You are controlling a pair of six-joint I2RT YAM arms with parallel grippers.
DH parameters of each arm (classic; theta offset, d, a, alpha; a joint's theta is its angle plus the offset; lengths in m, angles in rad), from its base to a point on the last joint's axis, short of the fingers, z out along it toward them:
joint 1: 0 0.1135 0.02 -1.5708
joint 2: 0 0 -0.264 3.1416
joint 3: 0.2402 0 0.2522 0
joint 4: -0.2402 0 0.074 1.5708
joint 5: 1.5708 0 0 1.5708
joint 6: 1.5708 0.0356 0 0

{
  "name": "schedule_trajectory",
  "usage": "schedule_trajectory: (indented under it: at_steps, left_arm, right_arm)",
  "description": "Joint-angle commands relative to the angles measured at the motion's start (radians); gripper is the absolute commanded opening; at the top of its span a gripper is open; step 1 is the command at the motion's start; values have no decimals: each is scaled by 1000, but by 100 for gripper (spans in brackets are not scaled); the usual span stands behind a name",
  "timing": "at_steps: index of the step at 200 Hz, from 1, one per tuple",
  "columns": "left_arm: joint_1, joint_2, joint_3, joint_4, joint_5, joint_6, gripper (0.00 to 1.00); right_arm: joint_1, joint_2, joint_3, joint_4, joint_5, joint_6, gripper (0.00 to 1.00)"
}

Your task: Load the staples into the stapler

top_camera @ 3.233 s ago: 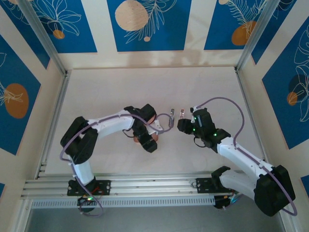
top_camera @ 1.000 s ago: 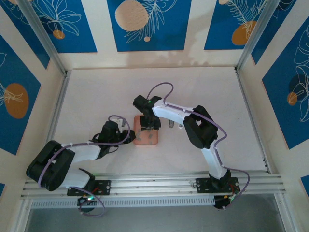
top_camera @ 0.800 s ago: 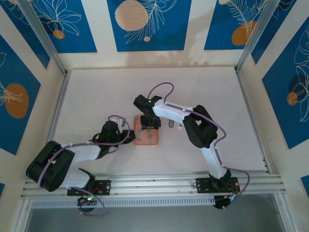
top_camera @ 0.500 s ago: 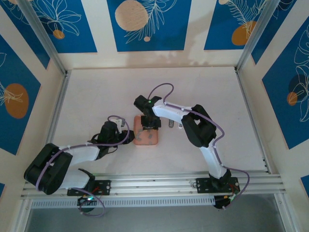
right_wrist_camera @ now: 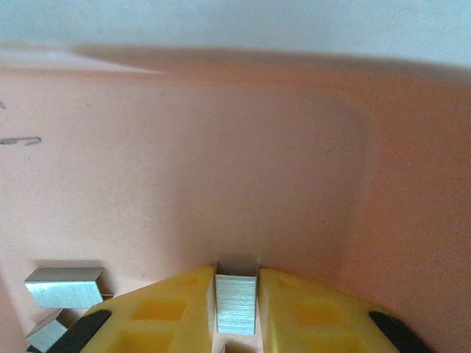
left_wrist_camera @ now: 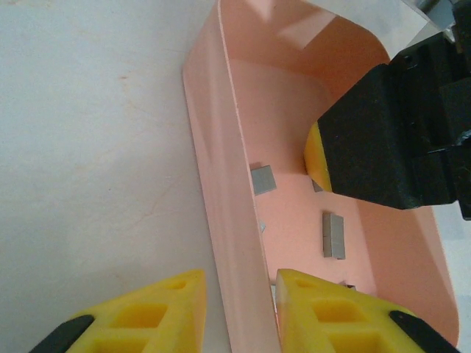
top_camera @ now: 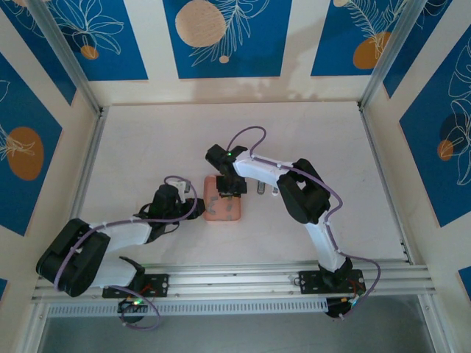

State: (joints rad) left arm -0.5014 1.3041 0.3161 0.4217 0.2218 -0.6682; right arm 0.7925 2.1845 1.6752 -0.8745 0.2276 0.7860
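Nearest me, my left arm lies low and folded along the table (top_camera: 147, 147), its forearm running right to the pink tray (top_camera: 221, 212). My left claw (left_wrist_camera: 239, 273) straddles the tray's left wall, one yellow finger outside and one inside, partly open around that thin wall. The lower parts of both fingers are cut off by the frame, so I see only their tips.

From overhead the tray's contents are too small to read. My left wrist camera picks out other staples (left_wrist_camera: 333, 235) lying flat on the tray floor as small grey bits. One of them is half hidden behind the black housing of my other claw, which blocks the tray's right side in that view.

My right arm rises from its base, bends sharply at the elbow, and reaches back left over the tray's far end with the wrist pointing down. My right claw (right_wrist_camera: 236, 271) is inside the tray, near a rounded corner. It is clamped on a staple strip (right_wrist_camera: 236, 305), which stands upright between the two yellow pads and touches both. The strip's lower end is hidden between the fingers.

Farther right, the stapler (top_camera: 259, 190) lies on the table just beside the tray, close to my right forearm. From above it is only a small greyish sliver, and I cannot tell whether it is open.
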Motion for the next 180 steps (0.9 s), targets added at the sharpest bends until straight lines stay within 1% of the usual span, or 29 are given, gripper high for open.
schedule_trajectory:
  at_steps: [1, 22, 57, 79, 100, 128, 150, 180]
  left_arm:
    - [13, -29, -13, -52, -37, 39, 30]
    - [13, -45, -15, -67, -55, 57, 30]
    - [13, -40, -21, -77, -73, 78, 27]
    - [12, -38, -23, -78, -72, 83, 27]
    - [12, -46, -20, -84, -64, 92, 27]
    - [12, -75, -14, -91, -75, 111, 30]
    - [12, -93, -7, -84, -84, 127, 34]
    - [12, -104, 24, -84, -67, 142, 40]
  right_arm:
    - [10, 47, -18, 66, 2, -11, 28]
    - [13, 46, -20, 73, 32, -25, 29]
    - [14, 54, -24, 87, 50, -35, 20]
    - [22, 44, -46, 110, 65, -26, 17]
    - [41, 14, -82, 153, 83, -25, 16]
    - [63, -46, -126, 221, 104, -27, 16]
    - [81, -108, -164, 268, 146, -31, 16]
    - [96, -202, -225, 337, 191, -37, 16]
